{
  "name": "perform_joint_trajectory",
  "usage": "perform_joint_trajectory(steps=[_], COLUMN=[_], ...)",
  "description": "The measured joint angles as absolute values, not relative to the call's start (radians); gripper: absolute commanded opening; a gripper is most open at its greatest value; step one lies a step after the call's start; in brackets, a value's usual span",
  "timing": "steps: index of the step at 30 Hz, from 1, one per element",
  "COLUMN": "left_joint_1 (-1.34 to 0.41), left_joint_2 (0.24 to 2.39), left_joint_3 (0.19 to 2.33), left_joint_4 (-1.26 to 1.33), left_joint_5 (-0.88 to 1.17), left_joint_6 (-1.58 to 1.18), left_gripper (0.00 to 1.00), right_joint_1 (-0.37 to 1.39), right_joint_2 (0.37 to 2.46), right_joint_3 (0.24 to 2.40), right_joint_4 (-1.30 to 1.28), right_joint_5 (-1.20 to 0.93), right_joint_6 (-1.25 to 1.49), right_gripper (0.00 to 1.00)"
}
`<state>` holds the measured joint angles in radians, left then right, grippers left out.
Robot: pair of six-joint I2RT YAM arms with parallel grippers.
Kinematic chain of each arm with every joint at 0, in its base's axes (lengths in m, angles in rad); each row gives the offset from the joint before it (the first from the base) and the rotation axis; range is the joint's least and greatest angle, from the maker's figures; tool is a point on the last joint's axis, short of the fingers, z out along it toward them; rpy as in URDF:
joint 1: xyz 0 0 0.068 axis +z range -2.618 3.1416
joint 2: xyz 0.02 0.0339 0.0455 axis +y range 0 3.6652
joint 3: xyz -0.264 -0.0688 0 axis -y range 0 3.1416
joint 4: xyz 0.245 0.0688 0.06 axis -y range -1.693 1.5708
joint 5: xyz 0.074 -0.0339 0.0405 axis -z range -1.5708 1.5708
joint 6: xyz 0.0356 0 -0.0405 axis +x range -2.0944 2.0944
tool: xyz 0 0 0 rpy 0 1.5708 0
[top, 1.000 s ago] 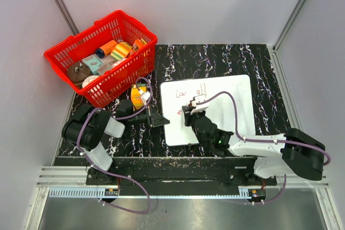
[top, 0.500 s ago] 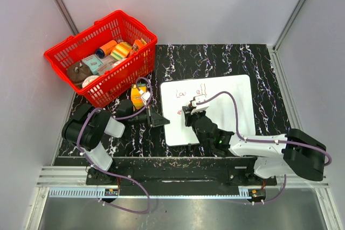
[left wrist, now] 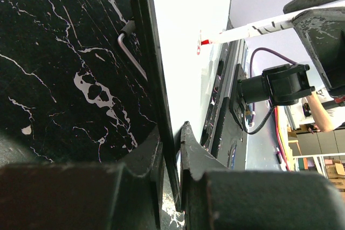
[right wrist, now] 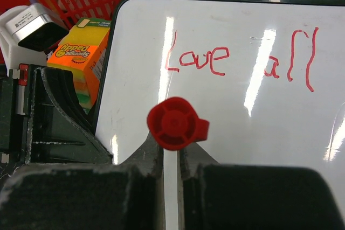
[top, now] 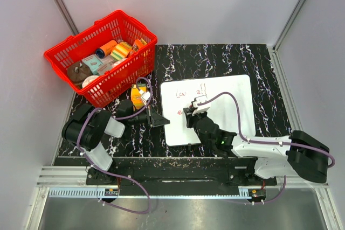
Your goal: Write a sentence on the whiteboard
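whiteboard (top: 226, 111): standing tilted on the table (top: 215, 57), beside the basket (top: 123, 75).
left gripper (left wrist: 171, 133): clamped on the whiteboard's left rim, apparently to steady it.
right gripper (right wrist: 171, 154): closed on the pen (right wrist: 177, 124), tip down below the first line.
sentence (right wrist: 197, 60): "Love all" in red, likely unfinished.

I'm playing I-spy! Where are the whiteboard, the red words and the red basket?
whiteboard (top: 221, 110), top view, bare white part.
red words (right wrist: 197, 60), right wrist view, on "Love".
red basket (top: 121, 76), top view, front wall.

The whiteboard (top: 245, 95) is standing tilted on the dark marbled tabletop (top: 215, 57), its red handwritten sentence (right wrist: 198, 59) reading "Love all".
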<state>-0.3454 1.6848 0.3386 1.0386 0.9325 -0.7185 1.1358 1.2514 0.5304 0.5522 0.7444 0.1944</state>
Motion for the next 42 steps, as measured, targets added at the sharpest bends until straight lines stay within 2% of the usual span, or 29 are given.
perform_joint_trajectory(steps=[9,15,24,29,34,42], left_joint_1=[-0.347,-0.348,-0.348,-0.348,-0.348,-0.349], left_joint_2=[1.685,1.685,1.685,1.685,1.685,1.685], left_joint_3=[0.340,0.340,0.341,0.341,0.342,0.345], left_joint_4=[1.037,1.037,1.037,1.037,1.036,1.029], left_joint_5=[0.933,0.933,0.933,0.933,0.933,0.934], left_joint_6=[-0.718,-0.715,-0.714,-0.713,-0.713,-0.712], left_gripper=[0.00,0.00,0.00,0.00,0.00,0.00], right_joint_1=[1.135,1.134,1.122,1.004,0.806,0.719], right_joint_2=[1.206,1.085,1.062,1.067,1.027,1.013], right_joint_3=[0.516,0.518,0.664,0.707,0.707,0.743], right_joint_4=[0.506,0.455,0.413,0.405,0.341,0.283], right_joint_5=[0.742,0.739,0.705,0.576,0.376,0.115], right_joint_6=[0.199,0.183,0.049,0.030,0.115,0.207], right_gripper=[0.00,0.00,0.00,0.00,0.00,0.00])
